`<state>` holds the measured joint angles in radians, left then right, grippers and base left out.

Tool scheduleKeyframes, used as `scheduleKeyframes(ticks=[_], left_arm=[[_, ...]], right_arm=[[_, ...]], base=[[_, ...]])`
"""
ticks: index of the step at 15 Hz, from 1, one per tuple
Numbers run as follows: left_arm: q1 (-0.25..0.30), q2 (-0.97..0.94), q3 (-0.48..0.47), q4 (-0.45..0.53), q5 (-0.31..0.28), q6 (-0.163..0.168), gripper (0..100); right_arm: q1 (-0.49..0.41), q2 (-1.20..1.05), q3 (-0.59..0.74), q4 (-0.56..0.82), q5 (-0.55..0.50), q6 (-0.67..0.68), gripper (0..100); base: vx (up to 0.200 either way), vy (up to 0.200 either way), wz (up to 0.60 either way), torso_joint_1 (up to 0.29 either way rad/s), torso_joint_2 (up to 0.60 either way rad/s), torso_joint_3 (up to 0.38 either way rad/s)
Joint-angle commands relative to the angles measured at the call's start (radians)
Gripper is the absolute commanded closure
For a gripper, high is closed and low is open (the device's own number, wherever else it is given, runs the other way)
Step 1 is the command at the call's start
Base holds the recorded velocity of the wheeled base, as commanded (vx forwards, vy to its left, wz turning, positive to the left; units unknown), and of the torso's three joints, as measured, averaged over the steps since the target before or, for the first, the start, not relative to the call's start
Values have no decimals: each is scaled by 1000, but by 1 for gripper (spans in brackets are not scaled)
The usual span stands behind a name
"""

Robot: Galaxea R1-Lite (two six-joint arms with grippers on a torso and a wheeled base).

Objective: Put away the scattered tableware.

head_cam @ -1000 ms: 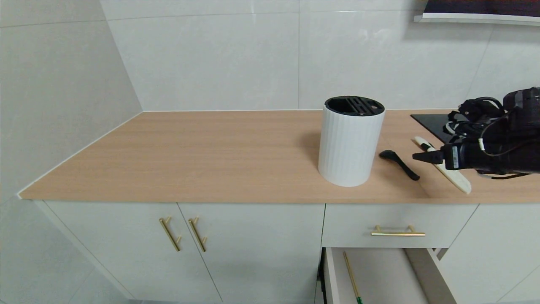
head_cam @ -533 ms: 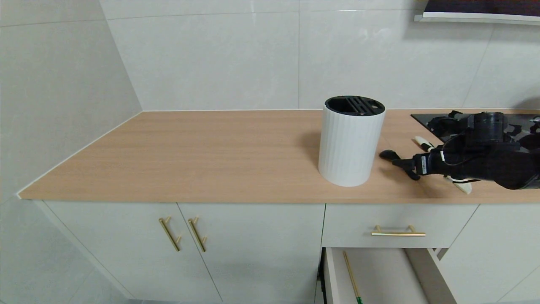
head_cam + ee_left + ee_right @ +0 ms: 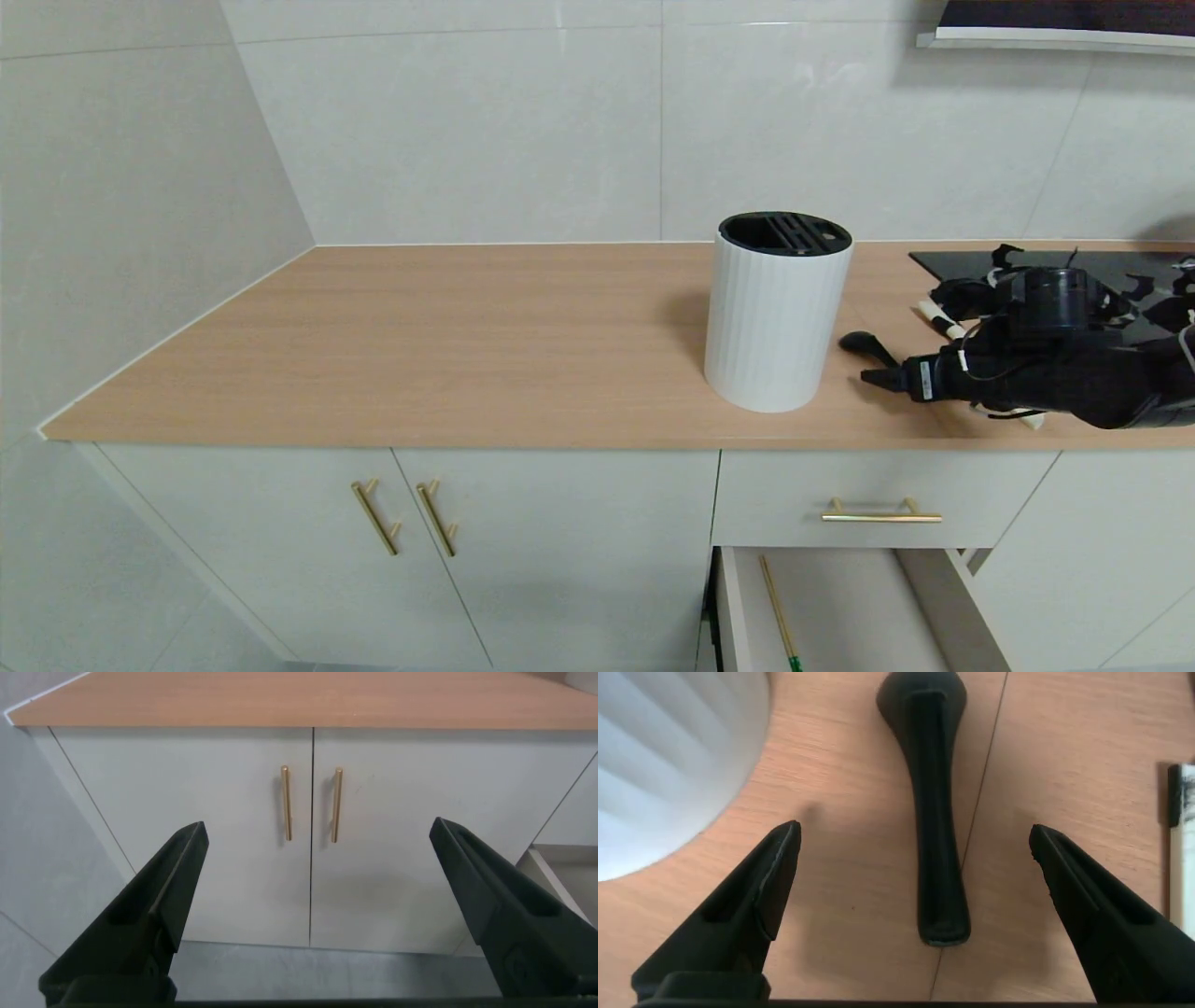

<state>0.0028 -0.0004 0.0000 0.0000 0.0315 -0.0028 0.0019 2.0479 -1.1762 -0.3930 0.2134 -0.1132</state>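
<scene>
Right of middle in the head view, beside the white holder [image 3: 777, 313], the black spoon [image 3: 864, 344] lies on the counter [image 3: 467, 355] under my right gripper [image 3: 912, 831], jaws wide, so I should drop straight down and pinch its thin handle.

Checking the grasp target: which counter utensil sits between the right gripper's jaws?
The black spoon, lying beside the white holder. The right gripper has its open jaws either side of the handle; the cream utensil lies outside them.

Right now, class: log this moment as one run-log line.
right gripper: open over slim black spoon | spoon: flat on wooden countertop, beside white ribbed cylindrical holder | left gripper: open, facing white cabinet doors
</scene>
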Motion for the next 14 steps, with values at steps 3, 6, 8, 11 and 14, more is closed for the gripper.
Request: scheduleKeyframes(ticks=[3,6,8,11,14], left_arm=[[0,0,0,0,1,0,0],[0,0,0,0,1,0,0],[0,0,0,0,1,0,0],[0,0,0,0,1,0,0],[0,0,0,0,1,0,0]], right_arm=[[6,37,-3,-32,-19,0,0],[9,41,-3,-33,-22,0,100],[9,41,-3,-33,-22,0,100],[9,35,-2,-29,-22,0,100],[12,31,-3,-17,-35,-2,100]], base=[[0,0,0,0,0,0],[0,0,0,0,0,0],[0,0,0,0,0,0],[0,0,0,0,0,0],[0,0,0,0,0,0]])
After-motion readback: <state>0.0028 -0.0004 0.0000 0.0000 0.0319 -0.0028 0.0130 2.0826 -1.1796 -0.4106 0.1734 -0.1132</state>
